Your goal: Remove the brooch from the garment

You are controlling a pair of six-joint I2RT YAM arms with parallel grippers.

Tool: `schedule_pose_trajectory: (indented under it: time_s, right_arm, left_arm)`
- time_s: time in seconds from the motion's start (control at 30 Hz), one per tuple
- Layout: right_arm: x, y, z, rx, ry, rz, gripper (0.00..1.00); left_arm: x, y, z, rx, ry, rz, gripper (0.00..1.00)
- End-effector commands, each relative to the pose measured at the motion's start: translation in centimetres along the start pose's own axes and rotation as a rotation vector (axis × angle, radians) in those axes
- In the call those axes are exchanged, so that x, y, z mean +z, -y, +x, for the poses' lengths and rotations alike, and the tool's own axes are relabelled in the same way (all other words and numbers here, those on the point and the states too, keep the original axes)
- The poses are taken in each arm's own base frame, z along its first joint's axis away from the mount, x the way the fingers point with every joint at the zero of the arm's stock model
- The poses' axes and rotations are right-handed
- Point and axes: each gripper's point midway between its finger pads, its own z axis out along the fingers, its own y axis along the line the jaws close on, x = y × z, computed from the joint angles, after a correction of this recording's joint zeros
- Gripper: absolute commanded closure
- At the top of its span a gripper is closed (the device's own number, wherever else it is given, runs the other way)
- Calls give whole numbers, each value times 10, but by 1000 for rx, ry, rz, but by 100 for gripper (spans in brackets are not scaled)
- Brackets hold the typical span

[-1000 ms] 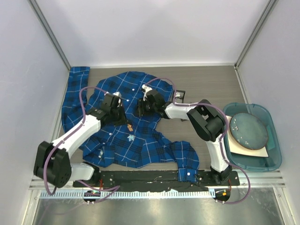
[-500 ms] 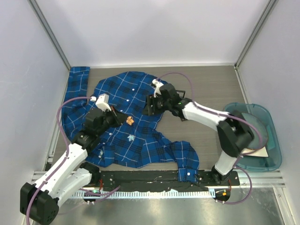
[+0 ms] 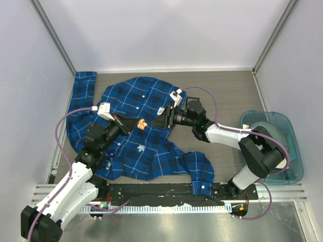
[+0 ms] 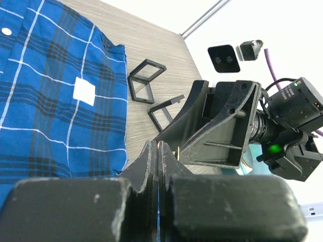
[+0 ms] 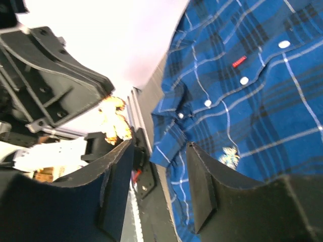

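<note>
Brooch [image 3: 142, 124], the small orange and gold one: where is it?

— At the tip of the left tool [image 3: 131, 123], above the middle of the garment [image 3: 151, 159], which lies spread on the table [image 3: 222, 91]. The right wrist view shows it against the pale wall, apart from the plaid, so it looks free of the cloth.

— And the tools?

— The left tool's fingers are pressed together with barely a slit between them, and the piece hangs from their end. That reads as a pinch on it. The right tool [image 3: 163, 119] stands with a moderate gap, aimed at the brooch from the other side, near but not touching.

— How would it handle?

— Very light, small and rigid, likely with a thin sharp pin behind. It could twist or slip in a tip pinch, so the hold belongs across the flat body, not on the pin. Whether the clasp is open cannot be told.

— The shirt?

— Soft and limp. If the pin snagged a thread, the fabric would rise with it rather than resist. A pale ornament [image 3: 141, 147] sits on the cloth nearer the arms, and what it is cannot be told.
</note>
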Motion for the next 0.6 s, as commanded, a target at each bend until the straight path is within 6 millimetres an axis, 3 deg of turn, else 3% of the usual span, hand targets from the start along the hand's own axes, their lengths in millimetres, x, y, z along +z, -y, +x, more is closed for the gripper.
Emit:
schedule_pose_trajectory:
  time_s: [0.0,0.27,0.57]
  right_arm:
    - [-5,-47,-27,21,114,-198,50]
    - [-2,-57,-21,51,99,-263,50]
    - [3,-57,-19,74,94,-286,58]
  left_arm:
    - [-1,17,-16,-23,61,67,100]
    - [-2,20,-19,-61,83,80,100]
    - [-2,24,-19,-86,79,98,100]
